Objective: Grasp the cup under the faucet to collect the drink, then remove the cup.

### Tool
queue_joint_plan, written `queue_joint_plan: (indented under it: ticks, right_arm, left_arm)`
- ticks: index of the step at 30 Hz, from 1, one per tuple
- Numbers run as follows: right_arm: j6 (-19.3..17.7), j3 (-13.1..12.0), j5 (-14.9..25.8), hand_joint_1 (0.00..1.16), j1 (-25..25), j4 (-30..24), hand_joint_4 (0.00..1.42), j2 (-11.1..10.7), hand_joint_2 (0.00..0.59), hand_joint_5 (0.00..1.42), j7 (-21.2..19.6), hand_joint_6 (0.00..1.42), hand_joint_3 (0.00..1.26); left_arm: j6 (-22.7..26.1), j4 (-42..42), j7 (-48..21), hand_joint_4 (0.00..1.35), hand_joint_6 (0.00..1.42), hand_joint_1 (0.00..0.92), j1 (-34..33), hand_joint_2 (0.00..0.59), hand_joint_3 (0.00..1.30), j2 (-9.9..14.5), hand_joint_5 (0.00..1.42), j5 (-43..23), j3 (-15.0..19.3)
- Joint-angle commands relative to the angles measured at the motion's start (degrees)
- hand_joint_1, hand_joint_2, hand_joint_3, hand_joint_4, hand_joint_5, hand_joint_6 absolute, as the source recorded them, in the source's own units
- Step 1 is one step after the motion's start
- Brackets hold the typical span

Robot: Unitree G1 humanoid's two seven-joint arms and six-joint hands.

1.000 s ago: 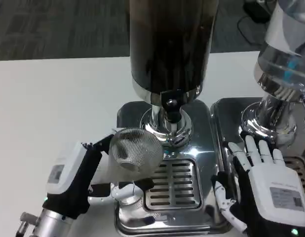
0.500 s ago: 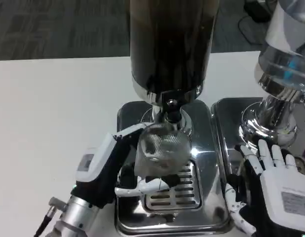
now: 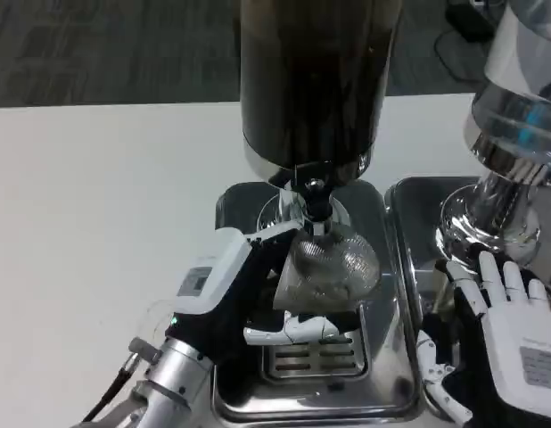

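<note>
Carried rightward, cup (image 3: 327, 267) now sits beneath faucet (image 3: 313, 198); left hand (image 3: 249, 299) grips its sidewall. Right hand (image 3: 516, 330) spread, idle. Light, rigid, slippery plastic: hold mid-wall.

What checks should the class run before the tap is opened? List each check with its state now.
1. Left robot hand holds the cup: ok.
2. Cup under the faucet: ok.
3. Cup upright: not ok, it looks tilted.
4. Cup above the drip tray: ok.
5. Right robot hand free, fingers spread: ok.
6. Drink already flowing: no.
</note>
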Motion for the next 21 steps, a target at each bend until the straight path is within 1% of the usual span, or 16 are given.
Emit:
queue_joint_plan:
  ticks: [1, 4, 6, 8, 12, 13, 15, 16, 21]
  right_arm:
    - [-0.6, -0.1, 0.9, 0.23, -1.2, 0.8, 0.0, 0.0, 0.53, 0.0, 0.4, 0.0, 0.17]
    - [-0.9, 0.0, 1.1, 0.23, -1.3, 0.9, 0.0, -0.4, 0.53, 0.0, 0.6, 0.0, 0.17]
    - [-1.1, -0.2, 1.5, 0.23, -1.4, 0.9, 0.0, -0.4, 0.53, 0.0, 0.7, 0.0, 0.17]
    - [-1.3, -0.2, 1.6, 0.23, -1.6, 1.0, 0.0, -0.6, 0.53, 0.0, 0.6, 0.0, 0.17]
    - [-1.5, -0.6, 1.7, 0.23, -1.4, 0.9, 0.0, -0.7, 0.53, 0.0, 0.3, 0.0, 0.17]
    - [-1.5, -0.7, 1.8, 0.23, -1.4, 1.0, 0.0, -0.7, 0.53, 0.0, 0.2, 0.0, 0.17]
    - [-1.6, -0.7, 1.9, 0.23, -1.3, 1.0, 0.0, -0.7, 0.53, 0.0, 0.2, 0.0, 0.17]
    - [-1.7, -0.8, 2.1, 0.23, -1.3, 1.1, 0.0, -0.8, 0.53, 0.0, 0.3, 0.0, 0.17]
    - [-1.8, -0.9, 2.1, 0.23, -1.5, 1.1, 0.0, -0.9, 0.53, 0.0, 0.3, 0.0, 0.17]
  left_arm:
    - [1.4, 0.6, -0.5, 0.42, 0.64, 0.429, 0.4, 0.175, 0.44, 0.9, 0.68, 0.6, -1.1]
    - [1.4, 0.3, -0.5, 0.4, 0.57, 0.375, 1.4, 0.162, 0.41, 1.8, 0.66, 0.5, -1.3]
    - [1.3, -0.3, -0.1, 0.37, 0.52, 0.31, 1.7, 0.131, 0.37, 2.3, 0.62, 0.8, -1.5]
    - [1.5, -0.5, -0.1, 0.34, 0.47, 0.273, 2.1, 0.116, 0.34, 2.6, 0.6, 0.7, -1.5]
    - [2.4, -1.0, -0.5, 0.28, 0.39, 0.252, 2.4, 0.102, 0.28, 3.1, 0.54, 1.2, -2.1]
    - [2.7, -1.1, -0.8, 0.26, 0.37, 0.24, 2.3, 0.096, 0.24, 3.3, 0.51, 1.3, -2.3]
    - [3.6, -1.5, -1.3, 0.15, 0.28, 0.21, 2.3, 0.093, 0.16, 3.9, 0.42, 1.6, -2.9]
    - [4.0, -1.9, -1.3, 0.12, 0.25, 0.201, 2.4, 0.092, 0.13, 4.3, 0.39, 1.9, -3.1]
    - [6.5, -3.5, -0.8, 0.03, 0.18, 0.179, 3.1, 0.081, 0.04, 5.6, 0.31, 2.6, -3.8]
